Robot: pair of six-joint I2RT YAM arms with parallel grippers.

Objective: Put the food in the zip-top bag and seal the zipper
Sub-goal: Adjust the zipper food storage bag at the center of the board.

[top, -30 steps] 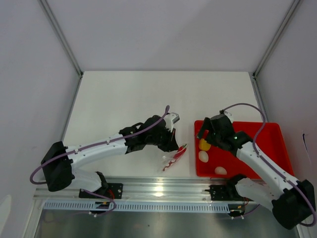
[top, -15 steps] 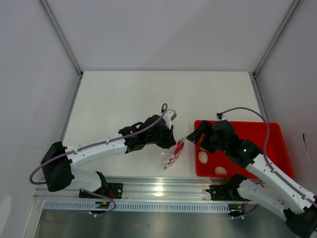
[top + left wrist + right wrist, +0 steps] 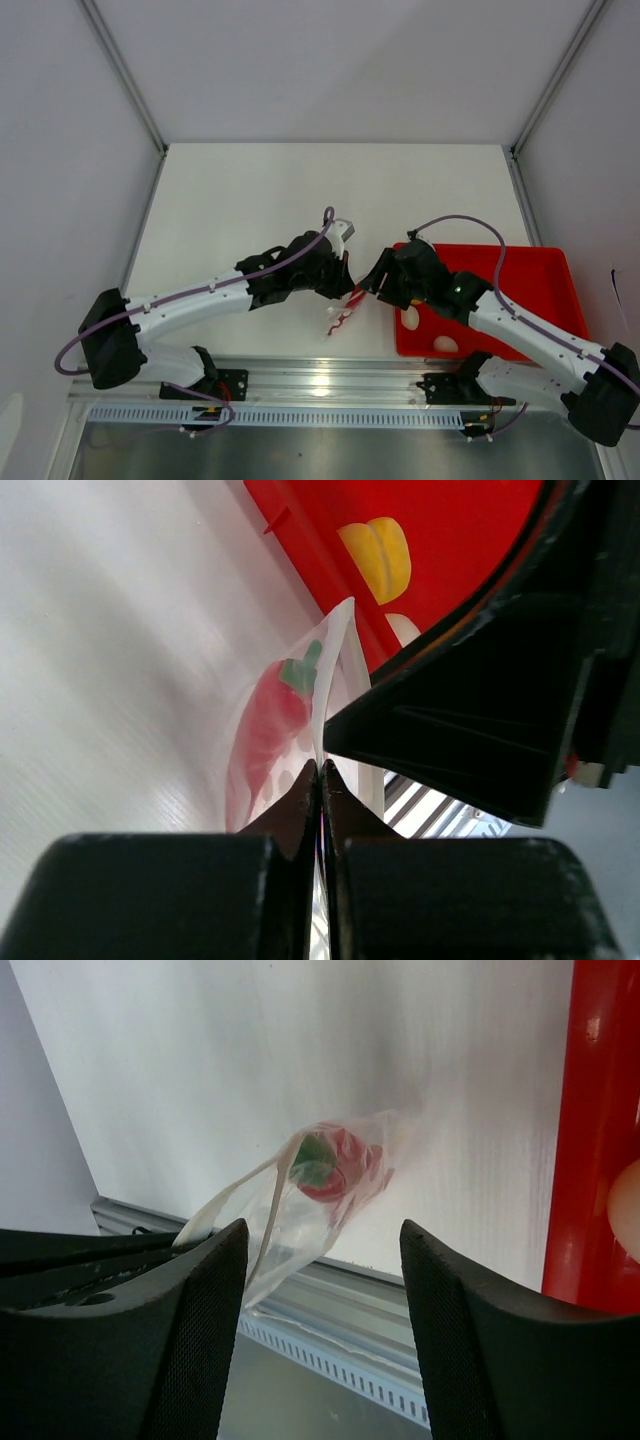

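1. Roughly at the middle of the white table (image 3: 300, 190), toward its near edge, the two grippers meet just left of the red tray (image 3: 540, 270).
2. Left gripper (image 3: 319, 770): jaws clenched tight, with the edge of the zip-top bag (image 3: 262, 780) pinched between the fingertips. From overhead the left gripper (image 3: 348, 287) has the bag (image 3: 341, 315) trailing from the pinch toward the near rail (image 3: 320, 380).
3. The bag is clear and floppy. A red shape with a green cap (image 3: 270, 715) shows at it; I cannot tell whether it is printed or lies inside. The same shape shows in the right wrist view (image 3: 325, 1165).
4. Right gripper (image 3: 322, 1235): fingers stand well apart and grasp nothing. The bag (image 3: 300, 1210) shows through the gap between them. From overhead the right gripper (image 3: 370, 283) sits just right of the left one, over the tray's left edge.
5. Food is in the tray, none seen gripped. One whitish egg (image 3: 409, 317) lies near the tray's left wall, and a second whitish egg (image 3: 446, 344) lies by its near wall.
6. The yellow piece (image 3: 378, 558) shows clearly only in the left wrist view, lying on the tray floor (image 3: 450, 540). Overhead, the right arm hides most of it.
7. The tray wall (image 3: 600, 1110) runs down the right side of the right wrist view.
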